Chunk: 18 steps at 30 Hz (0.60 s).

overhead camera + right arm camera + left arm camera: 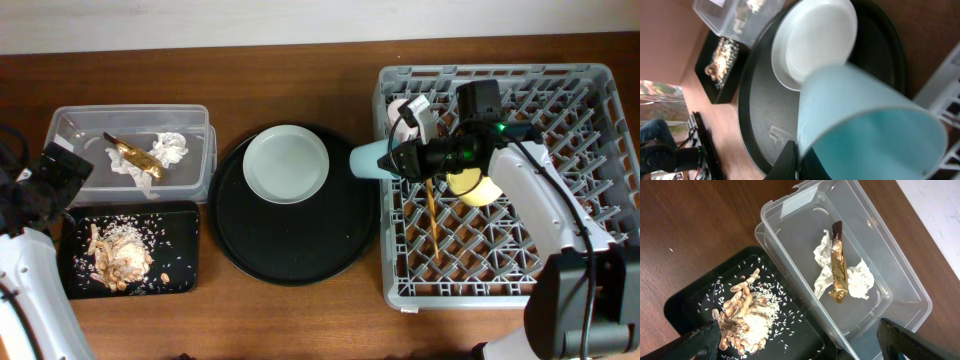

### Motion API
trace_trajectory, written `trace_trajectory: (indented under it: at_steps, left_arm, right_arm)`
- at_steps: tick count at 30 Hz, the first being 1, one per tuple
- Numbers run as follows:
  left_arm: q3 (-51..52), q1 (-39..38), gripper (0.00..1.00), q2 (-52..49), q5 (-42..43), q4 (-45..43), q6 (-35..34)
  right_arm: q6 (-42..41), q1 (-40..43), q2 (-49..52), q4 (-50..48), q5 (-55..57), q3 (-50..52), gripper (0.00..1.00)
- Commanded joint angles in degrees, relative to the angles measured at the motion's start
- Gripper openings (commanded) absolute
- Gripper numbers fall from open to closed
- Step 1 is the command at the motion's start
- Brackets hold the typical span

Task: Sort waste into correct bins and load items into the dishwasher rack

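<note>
My right gripper [397, 160] is shut on the rim of the small blue cup [368, 160] and holds it on its side over the left edge of the dishwasher rack [570, 90]. In the right wrist view the cup [860, 115] fills the lower right part of the frame, with the jaws [799, 156] pinching its wall. The yellow bowl [476, 188], the chopsticks [432, 218] and the pink cup [402, 110] are in the rack. The pale plate [287, 163] lies on the round black tray. My left gripper [800, 347] is open and empty over the clear tub [900, 280] and the shallow black tray [685, 305].
The clear tub [70, 125] holds tissue [170, 150] and the gold wrapper [135, 157]. The shallow black tray [180, 225] holds food scraps [118, 255] and scattered rice. The large round black tray [300, 250] lies between the bins and the rack.
</note>
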<state>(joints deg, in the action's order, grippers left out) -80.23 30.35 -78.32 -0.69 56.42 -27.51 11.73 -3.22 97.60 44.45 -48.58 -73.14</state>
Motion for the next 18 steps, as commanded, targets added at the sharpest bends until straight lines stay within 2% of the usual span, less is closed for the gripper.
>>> trace_trajectory:
  at_steps: [1, 10, 18]
  left_arm:
    - [-0.8, 0.2, 0.99, 0.1, -0.2, 0.1, 0.1]
    - [-0.8, 0.2, 0.99, 0.1, -0.2, 0.1, 0.1]
    - [-0.8, 0.2, 0.99, 0.1, -0.2, 0.1, 0.1]
  right_arm:
    - [0.0, 1.2, 0.3, 2.3, 10.5, 1.8, 0.04]
    - [7.8, 4.8, 0.3, 11.5, 11.0, 1.8, 0.04]
    - [8.0, 4.8, -0.7, 17.5, 13.6, 1.8, 0.05]
